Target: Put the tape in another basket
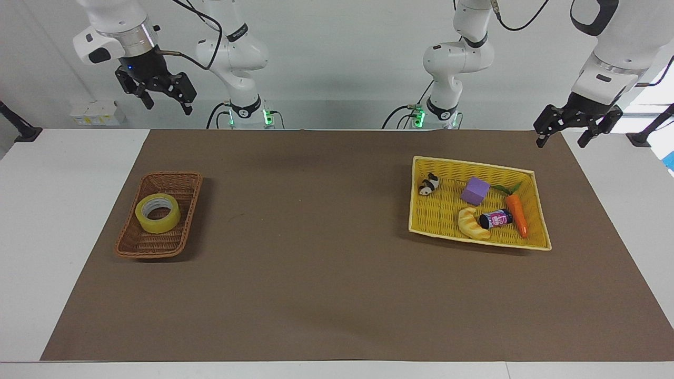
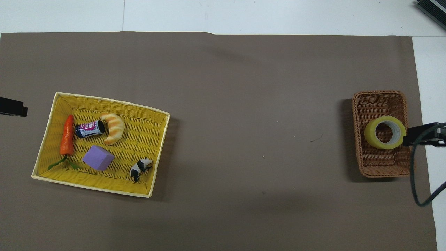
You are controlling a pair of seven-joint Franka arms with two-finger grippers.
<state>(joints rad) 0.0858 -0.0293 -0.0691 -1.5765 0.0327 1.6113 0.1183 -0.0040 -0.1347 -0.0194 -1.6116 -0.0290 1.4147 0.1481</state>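
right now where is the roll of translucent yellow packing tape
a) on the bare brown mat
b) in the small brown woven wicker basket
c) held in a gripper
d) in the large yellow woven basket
b: the roll of translucent yellow packing tape lies flat inside the small brown woven wicker basket, with no gripper touching it.

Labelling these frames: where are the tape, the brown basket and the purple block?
tape (image 1: 157,213), facing view, on the roll's yellow side.
brown basket (image 1: 154,246), facing view, on its woven floor.
purple block (image 2: 98,162), overhead view, on its top face.
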